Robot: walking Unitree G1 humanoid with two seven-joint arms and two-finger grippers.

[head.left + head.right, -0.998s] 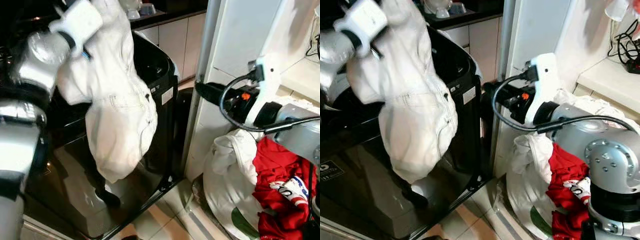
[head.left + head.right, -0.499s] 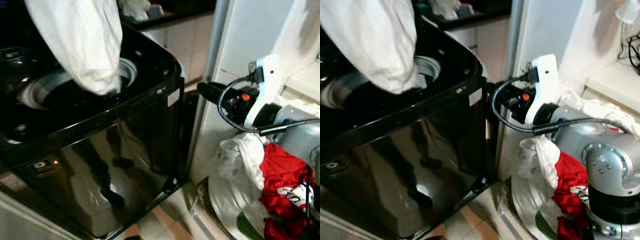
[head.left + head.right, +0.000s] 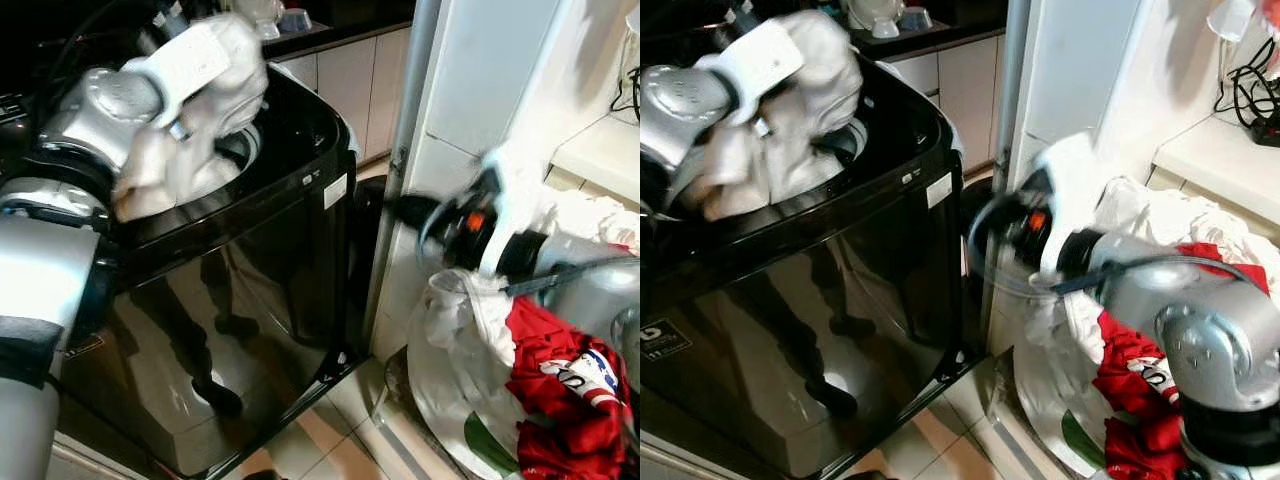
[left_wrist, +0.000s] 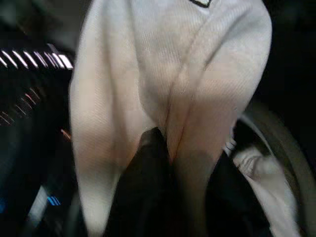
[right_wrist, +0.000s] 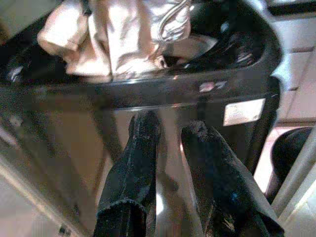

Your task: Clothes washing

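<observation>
**A home laundry corner beside a kitchen**

A glossy black top-loading washing machine (image 3: 250, 260) stands on a tiled floor (image 3: 350, 440). Behind it run cream kitchen cabinets (image 3: 345, 80) under a dark counter. A heap of red and white clothes (image 3: 520, 380) lies nearby.
</observation>
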